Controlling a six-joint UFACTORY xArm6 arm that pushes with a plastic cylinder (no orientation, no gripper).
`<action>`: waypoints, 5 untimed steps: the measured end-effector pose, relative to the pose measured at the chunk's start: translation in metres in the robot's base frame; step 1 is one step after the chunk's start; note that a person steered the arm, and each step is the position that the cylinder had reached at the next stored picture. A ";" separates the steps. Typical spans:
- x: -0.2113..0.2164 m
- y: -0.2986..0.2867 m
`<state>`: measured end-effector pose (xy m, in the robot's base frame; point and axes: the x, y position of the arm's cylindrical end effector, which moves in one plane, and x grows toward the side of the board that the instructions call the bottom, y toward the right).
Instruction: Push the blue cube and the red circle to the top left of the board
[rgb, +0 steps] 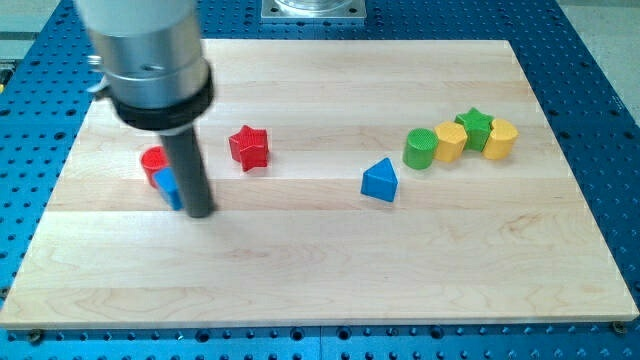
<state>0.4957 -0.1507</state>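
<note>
Blue cube on table near left edge, mid-height, touching red circle at its upper left. My tip at cube's right side, rod partly covering it. No fingers on this arm: rod only, nothing held. Red star just right of rod, apart. Blue triangle near table centre. Green cylinder, yellow block, green star, second yellow block clustered toward right edge.

Probably a robotics lab: a wooden surface sits on a blue perforated bench, with a metal mount at the far edge.
</note>
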 end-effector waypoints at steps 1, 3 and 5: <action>-0.014 -0.064; -0.026 -0.071; -0.132 -0.069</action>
